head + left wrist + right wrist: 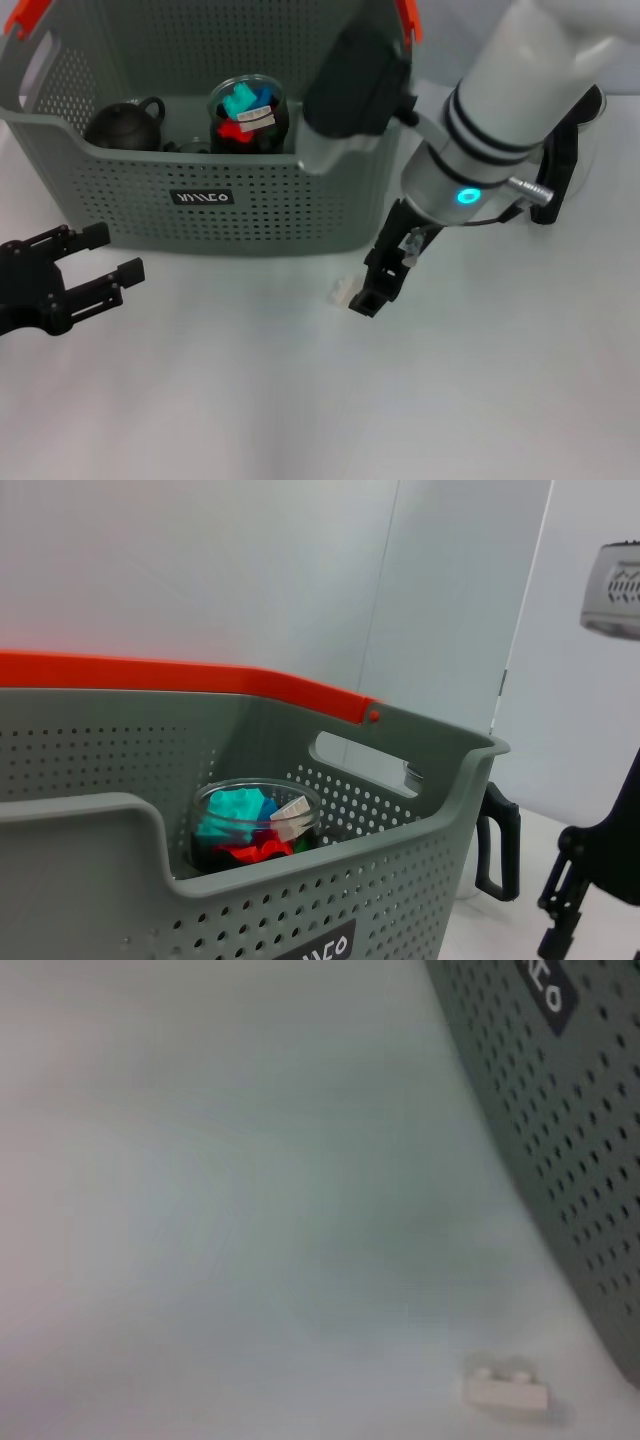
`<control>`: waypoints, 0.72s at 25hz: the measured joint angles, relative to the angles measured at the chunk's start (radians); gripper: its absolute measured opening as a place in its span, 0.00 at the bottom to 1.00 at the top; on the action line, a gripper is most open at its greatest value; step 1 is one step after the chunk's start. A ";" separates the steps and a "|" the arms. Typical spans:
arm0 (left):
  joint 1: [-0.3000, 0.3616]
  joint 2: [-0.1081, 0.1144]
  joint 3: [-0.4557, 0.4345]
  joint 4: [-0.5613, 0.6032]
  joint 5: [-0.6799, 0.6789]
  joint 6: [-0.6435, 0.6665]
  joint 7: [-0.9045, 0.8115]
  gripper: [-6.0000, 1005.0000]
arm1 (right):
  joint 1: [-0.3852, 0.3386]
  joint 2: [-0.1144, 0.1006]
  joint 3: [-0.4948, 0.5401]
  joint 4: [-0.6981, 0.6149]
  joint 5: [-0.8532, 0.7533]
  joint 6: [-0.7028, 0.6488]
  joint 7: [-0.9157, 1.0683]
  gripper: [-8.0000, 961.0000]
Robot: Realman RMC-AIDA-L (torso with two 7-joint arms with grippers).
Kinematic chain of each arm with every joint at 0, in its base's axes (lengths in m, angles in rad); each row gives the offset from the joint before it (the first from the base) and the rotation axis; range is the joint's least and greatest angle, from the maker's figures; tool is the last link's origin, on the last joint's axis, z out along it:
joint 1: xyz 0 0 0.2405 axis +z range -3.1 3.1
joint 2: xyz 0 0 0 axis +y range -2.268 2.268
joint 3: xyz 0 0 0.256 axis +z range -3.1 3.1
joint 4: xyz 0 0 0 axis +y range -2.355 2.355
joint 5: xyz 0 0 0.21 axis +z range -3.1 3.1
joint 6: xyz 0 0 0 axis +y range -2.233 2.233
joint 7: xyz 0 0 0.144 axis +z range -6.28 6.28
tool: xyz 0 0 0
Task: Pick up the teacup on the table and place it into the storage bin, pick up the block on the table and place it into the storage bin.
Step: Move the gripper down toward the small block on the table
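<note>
The block is a small white brick lying on the table just in front of the storage bin; it also shows as the block beside the bin wall. My right gripper hangs low over the table, its tip right beside the block. Inside the bin sit a dark round teacup with a loop handle and a glass cup filled with coloured blocks. That glass cup also appears behind the bin rim. My left gripper rests open and empty at the bin's front left.
A glass teapot with a black handle stands right of the bin, behind my right arm. Orange clips mark the bin's handles. White table stretches in front.
</note>
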 joint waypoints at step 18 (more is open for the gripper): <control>0.004 -0.001 0.000 0.000 0.000 -0.012 0.001 0.69 | -0.005 0.009 -0.172 0.114 0.043 0.250 0.079 0.64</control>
